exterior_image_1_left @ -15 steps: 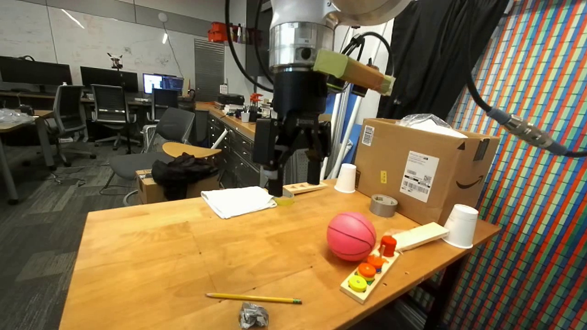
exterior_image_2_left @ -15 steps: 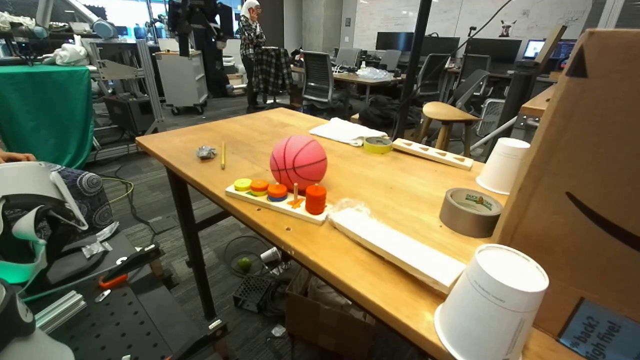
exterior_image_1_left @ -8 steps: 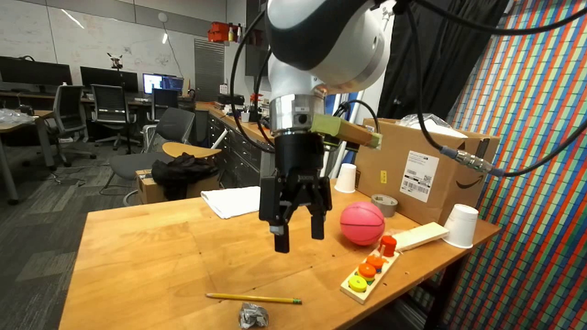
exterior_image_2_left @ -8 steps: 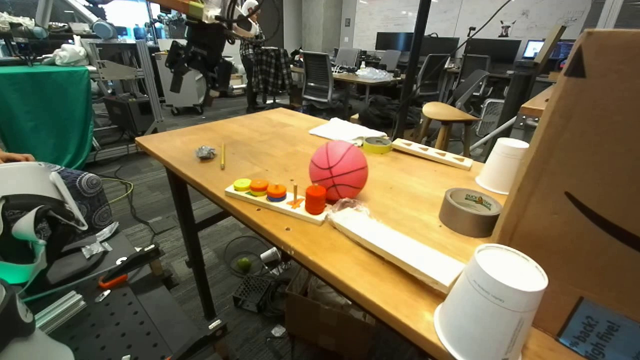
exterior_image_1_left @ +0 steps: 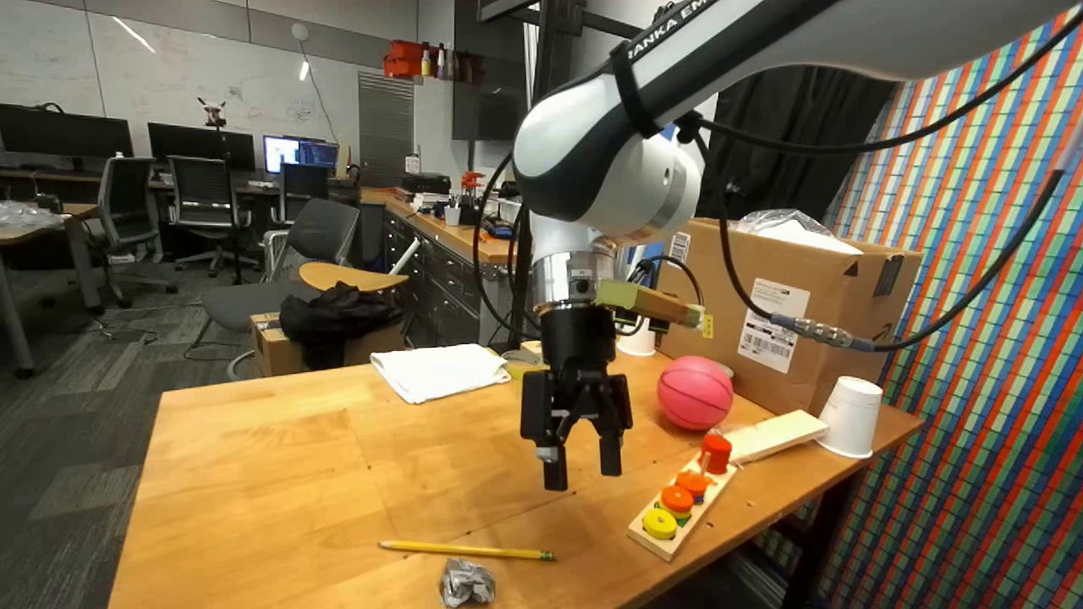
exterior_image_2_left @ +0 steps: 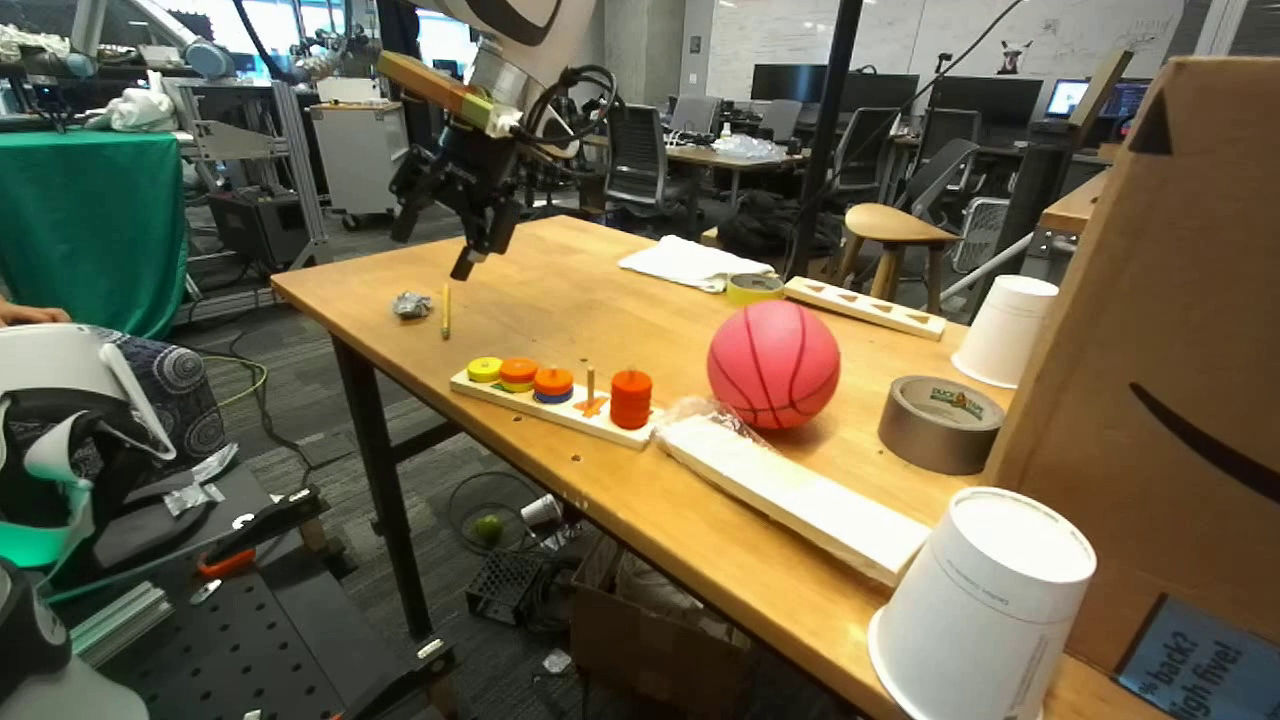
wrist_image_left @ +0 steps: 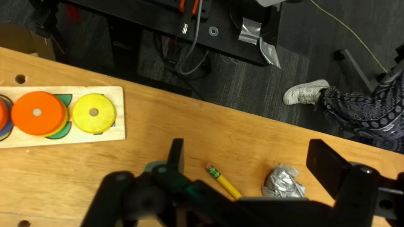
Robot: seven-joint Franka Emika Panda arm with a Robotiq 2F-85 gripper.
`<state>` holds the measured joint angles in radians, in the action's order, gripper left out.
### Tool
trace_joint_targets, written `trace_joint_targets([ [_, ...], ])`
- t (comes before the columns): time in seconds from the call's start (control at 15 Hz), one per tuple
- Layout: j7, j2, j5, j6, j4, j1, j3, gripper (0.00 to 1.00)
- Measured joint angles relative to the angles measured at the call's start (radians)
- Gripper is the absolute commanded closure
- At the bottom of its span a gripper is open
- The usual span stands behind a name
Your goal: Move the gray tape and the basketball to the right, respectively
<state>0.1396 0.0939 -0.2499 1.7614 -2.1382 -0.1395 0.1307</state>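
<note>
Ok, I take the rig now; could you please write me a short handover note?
Gripper: open, empty, above the table.
Basketball: on the table, apart from the gripper.
Gray tape: on the table, beside the cardboard box.
Done: over the last second the basketball moved right in both exterior views; the gray tape stayed.
Left: perhaps let the basketball settle; whether the gray tape is to be moved, I cannot tell.
</note>
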Motion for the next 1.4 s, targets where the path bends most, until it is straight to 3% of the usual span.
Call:
trace_joint_targets([
  [0.67, 0.042, 0.103, 0.175, 0.040, 0.054, 0.085, -0.065, 0.00],
  [1.4, 0.013, 0.122, 0.310, 0.088, 0.096, 0.116, -0.106, 0.00],
])
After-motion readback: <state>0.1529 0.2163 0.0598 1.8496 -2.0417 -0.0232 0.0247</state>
